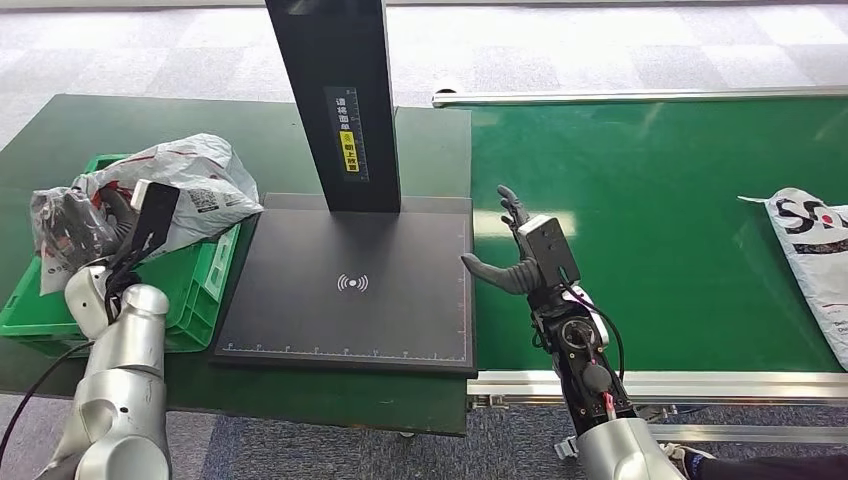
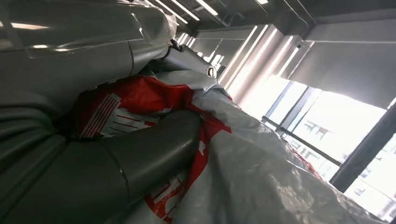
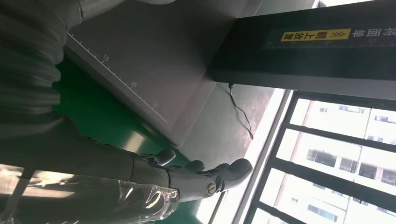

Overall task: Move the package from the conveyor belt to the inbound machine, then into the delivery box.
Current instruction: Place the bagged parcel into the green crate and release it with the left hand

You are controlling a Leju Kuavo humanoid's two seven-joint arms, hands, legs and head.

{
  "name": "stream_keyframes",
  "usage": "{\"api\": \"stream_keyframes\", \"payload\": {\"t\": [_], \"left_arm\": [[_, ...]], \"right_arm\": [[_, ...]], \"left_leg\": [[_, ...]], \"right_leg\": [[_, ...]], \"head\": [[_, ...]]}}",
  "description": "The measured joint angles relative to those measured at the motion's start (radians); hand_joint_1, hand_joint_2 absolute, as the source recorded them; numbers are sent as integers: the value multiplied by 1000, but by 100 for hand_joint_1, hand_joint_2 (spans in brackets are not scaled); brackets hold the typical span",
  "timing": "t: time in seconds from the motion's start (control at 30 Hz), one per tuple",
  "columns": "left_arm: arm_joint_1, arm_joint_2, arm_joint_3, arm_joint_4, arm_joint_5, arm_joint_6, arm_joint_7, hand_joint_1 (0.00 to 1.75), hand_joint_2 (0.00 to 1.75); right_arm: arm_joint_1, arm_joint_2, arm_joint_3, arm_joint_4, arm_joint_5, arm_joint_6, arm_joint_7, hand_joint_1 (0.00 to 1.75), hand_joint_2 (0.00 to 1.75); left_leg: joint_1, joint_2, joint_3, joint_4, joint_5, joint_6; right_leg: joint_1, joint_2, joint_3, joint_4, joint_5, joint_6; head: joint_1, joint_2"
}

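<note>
Head view: the left hand (image 1: 100, 225) is over the green crate (image 1: 205, 290) at the left side of the table. It holds a grey plastic package (image 1: 195, 180) w/ red print & a QR label. The bag hangs over the crate, bunched up around the hand. The crate sits just beside the inbound machine (image 1: 350, 285), a flat dark pad w/ a wave sign in the middle & a tall black post (image 1: 335, 100) at its back. The post has a yellow sticker. The right hand (image 1: 510, 250) is above the green conveyor belt (image 1: 660, 220), near the pad's right edge. Its fingers are spread apart & it holds nothing. A 2nd white package (image 1: 815, 250) w/ black letters lies on the belt, far to the right, well apart from the hand.

Left wrist view: the thick grey thumb (image 2: 159, 144) presses into the grey & red bag (image 2: 243, 172). The bag wraps all around it. Bright windows are behind.

Right wrist view: the right hand's dark fingers (image 3: 210, 177) stick out straight, apart, w/ nothing in them. The green belt (image 3: 93, 112) is by them. The pad (image 3: 154, 60) w/ its ruler marks is next to the belt, & the black post (image 3: 308, 51) w/ the yellow sticker is past it.
</note>
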Motion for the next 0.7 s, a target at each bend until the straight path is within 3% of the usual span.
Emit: {"api": "stream_keyframes", "payload": {"t": [0.13, 0.17, 0.27, 0.3, 0.43, 0.5, 0.7], "left_arm": [[-4, -29, 115, -63, 13, 1, -115, 166, 0], [-5, -35, 140, -75, 4, 1, -131, 141, 0], [-11, -45, 184, -84, -70, 1, -94, 24, 0], [-14, -46, 188, -75, -110, 2, -50, 4, 0], [-24, -33, 158, 7, -217, 2, 160, 0, 0], [-25, -21, 126, 57, -234, 2, 227, 0, 0], [-23, 0, 45, 127, -219, 2, 259, 0, 0]], "right_arm": [[1, 0, 2, -1, -2, 1, -2, 0, 175], [1, 0, 3, -1, -2, 1, -3, 0, 175], [1, -1, 6, -1, -2, 2, -8, 0, 175], [1, -1, 8, -1, -2, 2, -10, 0, 175], [1, -2, 16, -1, -2, 6, -14, 0, 175], [1, -4, 20, -1, -2, 8, -15, 0, 175], [1, -5, 28, -1, 3, 13, -19, 0, 175]], "left_leg": [[0, 0, 0, 0, 0, 0], [0, 0, 0, 0, 0, 0], [0, 0, 0, 0, 0, 0], [0, -1, 0, 0, 0, 0], [0, -1, 0, 0, 0, 0], [0, -1, 0, 0, 0, 0], [0, -1, 0, 0, 0, 0]], "right_leg": [[0, 0, 0, 0, 0, 0], [0, 0, 0, 0, 0, 0], [0, 0, 0, 0, 0, 0], [0, 0, 0, 0, 0, 0], [0, 0, 0, 0, 0, 0], [0, 0, 0, 0, 0, 0], [0, 0, 0, 0, 0, 0]], "head": [[0, 0], [0, 0], [0, 0], [0, 0], [0, 0], [0, 0], [0, 0]]}}
